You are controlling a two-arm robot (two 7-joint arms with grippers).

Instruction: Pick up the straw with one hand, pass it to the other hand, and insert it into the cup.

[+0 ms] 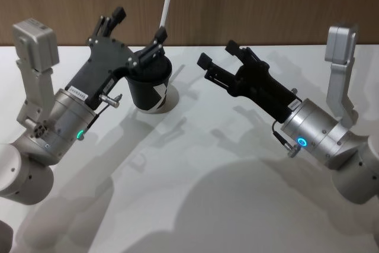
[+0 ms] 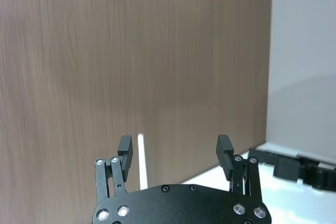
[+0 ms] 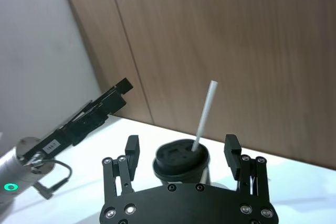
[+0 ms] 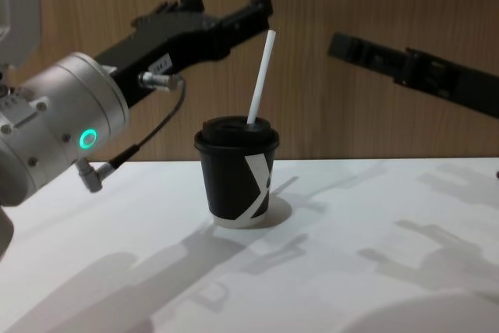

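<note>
I see the thin white straw (image 4: pixel 260 77) standing tilted in the black lidded cup (image 4: pixel 236 171) on the table (image 4: pixel 351 255); left gripper (image 1: pixel 137 31) spread beside it, right gripper (image 1: pixel 218 60) spread, apart.

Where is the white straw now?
The straw stands tilted in the cup lid, left of table centre, between the open left gripper and right gripper.

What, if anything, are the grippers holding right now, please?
Nothing: both the left gripper and right gripper are open; the straw stands free in the cup.
</note>
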